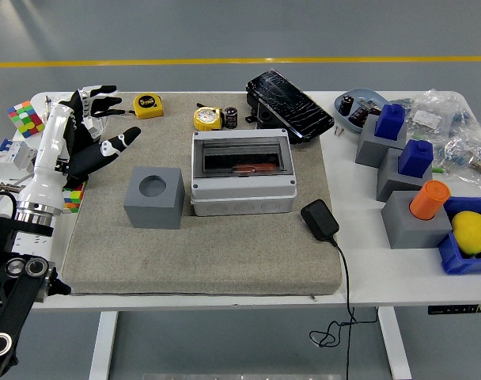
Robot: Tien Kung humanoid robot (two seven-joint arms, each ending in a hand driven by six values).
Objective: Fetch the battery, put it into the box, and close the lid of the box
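Note:
The grey box (242, 195) stands mid-mat with its smoky clear lid (241, 157) lying down over it; a reddish item (252, 168) shows through the lid. A small black cylindrical battery (231, 118) stands behind the box, beside a round yellow tape measure (208, 119). My left hand (98, 125) hovers over the mat's left edge, fingers spread and holding nothing, well left of the box and battery. The right arm does not show.
A grey block with a round hole (154, 197) sits left of the box. A black charger (320, 220) with cable lies right of it. A cracked black tablet (289, 104), a yellow tape measure (149, 104), a dish of cells (356, 106), and grey-blue blocks (391, 134) fill the back and right.

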